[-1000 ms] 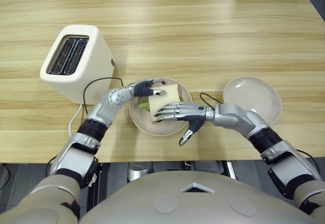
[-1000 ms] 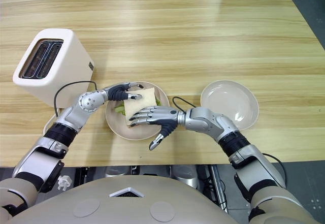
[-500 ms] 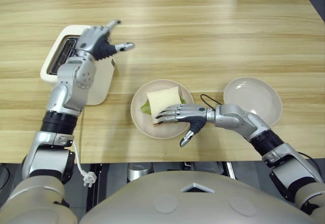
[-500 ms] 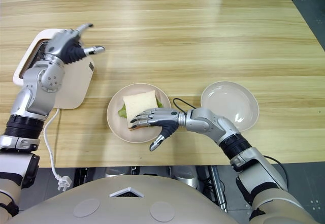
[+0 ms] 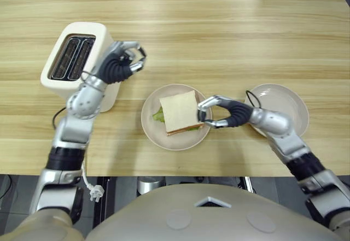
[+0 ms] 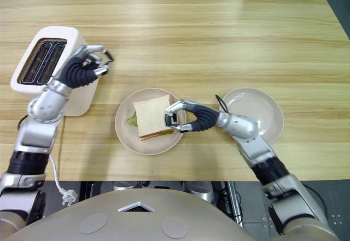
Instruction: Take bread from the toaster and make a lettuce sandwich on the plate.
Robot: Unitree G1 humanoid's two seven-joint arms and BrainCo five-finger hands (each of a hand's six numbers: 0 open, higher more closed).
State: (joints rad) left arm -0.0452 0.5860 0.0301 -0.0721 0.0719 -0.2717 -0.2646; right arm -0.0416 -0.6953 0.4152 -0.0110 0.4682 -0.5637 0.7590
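Sandwich (image 5: pixel 178 111) is found on the plate (image 5: pixel 153 134), lying just left of the right hand (image 5: pixel 229 113), which is curled in the air above its right edge with no clear grip seen. Further back, the left hand (image 5: pixel 121 65) is curled empty beside the toaster (image 5: pixel 71 55).

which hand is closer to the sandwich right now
Right. The right hand is above the right edge of the sandwich, over the plate; the left hand is up beside the toaster, well apart from it.
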